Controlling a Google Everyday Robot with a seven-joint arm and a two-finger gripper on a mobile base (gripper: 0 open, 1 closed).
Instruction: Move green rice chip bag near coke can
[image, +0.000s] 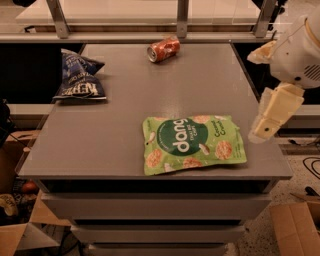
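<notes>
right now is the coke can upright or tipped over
Tipped: the coke can lies on its side, silver top facing left. The gripper hangs beside the right edge of the table.

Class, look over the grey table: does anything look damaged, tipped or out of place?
The red-orange soda can lies on its side, seemingly dented, at the table's far edge. The cream gripper hangs beside the right edge.

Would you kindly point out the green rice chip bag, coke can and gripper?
green rice chip bag (182, 142): camera view, dark green circle.
coke can (164, 49): camera view, red side.
gripper (270, 117): camera view, cream body, right of table (125, 100).
</notes>
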